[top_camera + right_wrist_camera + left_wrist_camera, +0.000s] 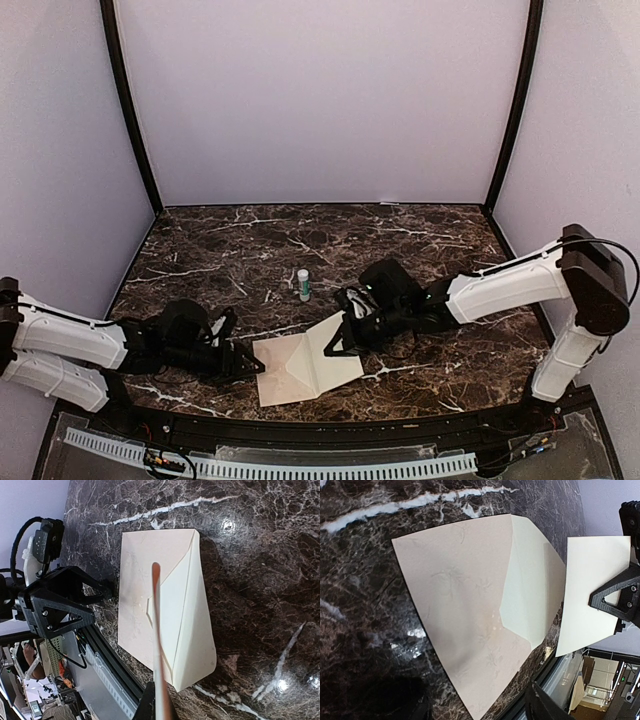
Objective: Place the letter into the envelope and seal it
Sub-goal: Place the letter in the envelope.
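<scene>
The envelope (290, 368) lies flat near the table's front edge, its tan body (455, 605) towards my left arm and its paler flap (532, 575) open towards the right. My left gripper (250, 362) stands open at the envelope's left edge, the paper's near corner lying between its spread fingers (547, 707). My right gripper (342, 335) is shut on the letter (592, 590), a cream sheet held off the table just beyond the flap. In the right wrist view the letter (156, 630) shows edge-on, above the envelope (145, 570).
A small white and green tube (303, 284) stands upright behind the envelope, mid-table. The dark marble table (420, 250) ends in a black front rail (330, 440) close to the envelope. Lilac walls enclose the back and sides.
</scene>
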Controlling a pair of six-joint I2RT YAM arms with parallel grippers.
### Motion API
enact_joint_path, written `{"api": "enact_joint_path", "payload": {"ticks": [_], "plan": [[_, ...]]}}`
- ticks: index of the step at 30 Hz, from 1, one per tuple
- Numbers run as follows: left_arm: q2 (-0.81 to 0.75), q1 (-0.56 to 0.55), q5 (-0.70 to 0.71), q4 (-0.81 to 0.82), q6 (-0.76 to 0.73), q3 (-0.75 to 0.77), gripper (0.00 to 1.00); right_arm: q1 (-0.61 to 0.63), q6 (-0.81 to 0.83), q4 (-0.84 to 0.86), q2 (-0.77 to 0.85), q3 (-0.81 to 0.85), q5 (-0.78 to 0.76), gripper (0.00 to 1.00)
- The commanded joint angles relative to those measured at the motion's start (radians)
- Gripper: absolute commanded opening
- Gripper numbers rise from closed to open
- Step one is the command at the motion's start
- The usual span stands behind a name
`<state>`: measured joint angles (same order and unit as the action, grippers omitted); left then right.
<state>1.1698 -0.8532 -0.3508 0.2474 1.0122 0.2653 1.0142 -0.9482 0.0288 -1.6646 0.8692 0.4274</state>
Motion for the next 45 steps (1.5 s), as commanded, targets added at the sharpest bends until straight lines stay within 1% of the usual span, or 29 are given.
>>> {"api": "enact_joint_path", "payload": {"ticks": [1,6,11,20,45], "plan": [[0.025,0.012,-0.006,0.017,-0.033,-0.018,0.61,-0.008,-0.001,-0.025,-0.047,0.063,-0.007,0.0],[0.052,0.016,-0.007,0.037,-0.049,-0.017,0.59,-0.019,-0.001,-0.067,-0.09,0.082,-0.01,0.0],[0.086,0.02,-0.009,0.048,-0.062,-0.012,0.54,-0.024,0.01,-0.1,-0.129,0.105,-0.019,0.0],[0.127,0.02,-0.014,0.052,-0.075,-0.011,0.46,-0.025,0.015,-0.102,-0.166,0.126,-0.024,0.0],[0.153,0.021,-0.02,0.056,-0.083,-0.01,0.43,-0.027,0.019,-0.087,-0.221,0.152,-0.015,0.0]]}}
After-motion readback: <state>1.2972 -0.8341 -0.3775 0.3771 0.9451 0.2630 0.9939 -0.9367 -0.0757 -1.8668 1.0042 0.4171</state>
